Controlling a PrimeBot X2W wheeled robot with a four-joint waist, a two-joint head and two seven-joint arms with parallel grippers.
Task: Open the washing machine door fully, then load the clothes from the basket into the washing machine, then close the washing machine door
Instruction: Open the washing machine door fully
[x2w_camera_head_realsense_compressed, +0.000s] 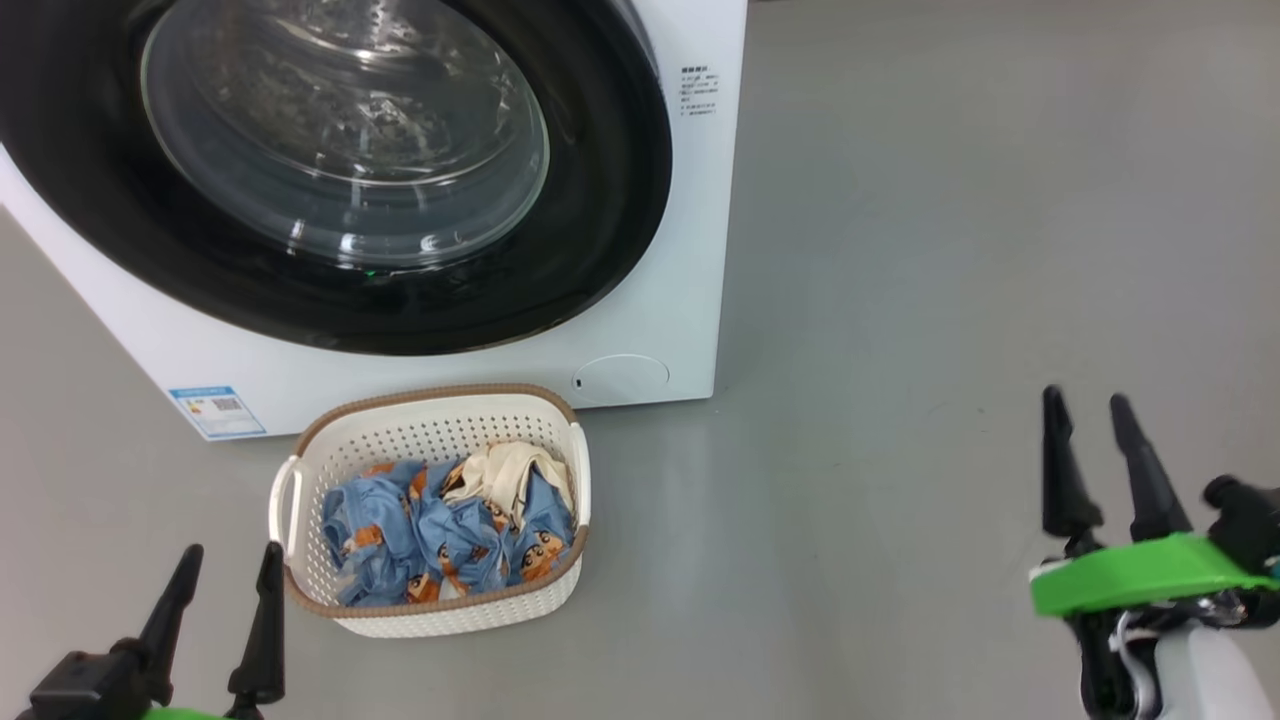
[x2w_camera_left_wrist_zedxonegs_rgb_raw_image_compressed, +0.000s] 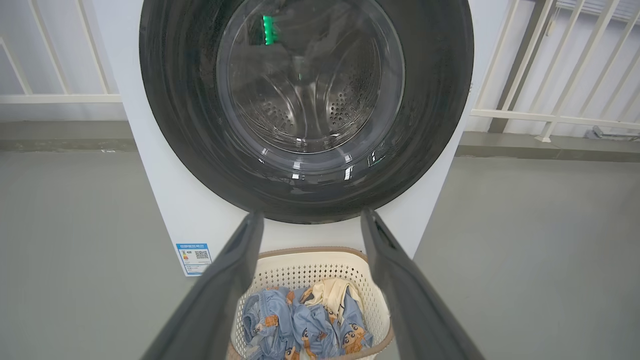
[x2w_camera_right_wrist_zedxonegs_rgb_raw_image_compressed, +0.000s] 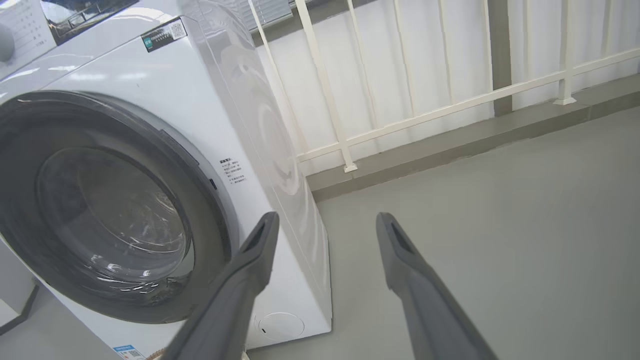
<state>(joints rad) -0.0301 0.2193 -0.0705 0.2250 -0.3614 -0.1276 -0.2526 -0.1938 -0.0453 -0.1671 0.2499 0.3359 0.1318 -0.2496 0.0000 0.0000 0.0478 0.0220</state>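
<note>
Here, glossy black round door (x2w_camera_head_realsense_compressed: 610, 200); perforated cream basket (x2w_camera_head_realsense_compressed: 430, 432); soft crumpled clothes (x2w_camera_head_realsense_compressed: 440, 545).

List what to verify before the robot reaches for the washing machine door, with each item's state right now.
1. The washing machine door sits shut against the washing machine, so opening comes first: ok.
2. The left claw is open and empty: ok.
3. The right claw is open and empty: ok.
4. The clothes all lie inside the basket, none spilled: ok.
5. The basket is low enough to clear the door's swing. It stands just in front of the machine, below the door's lower rim: ok.
6. The door's handle side is identified: cannot tell.
</note>
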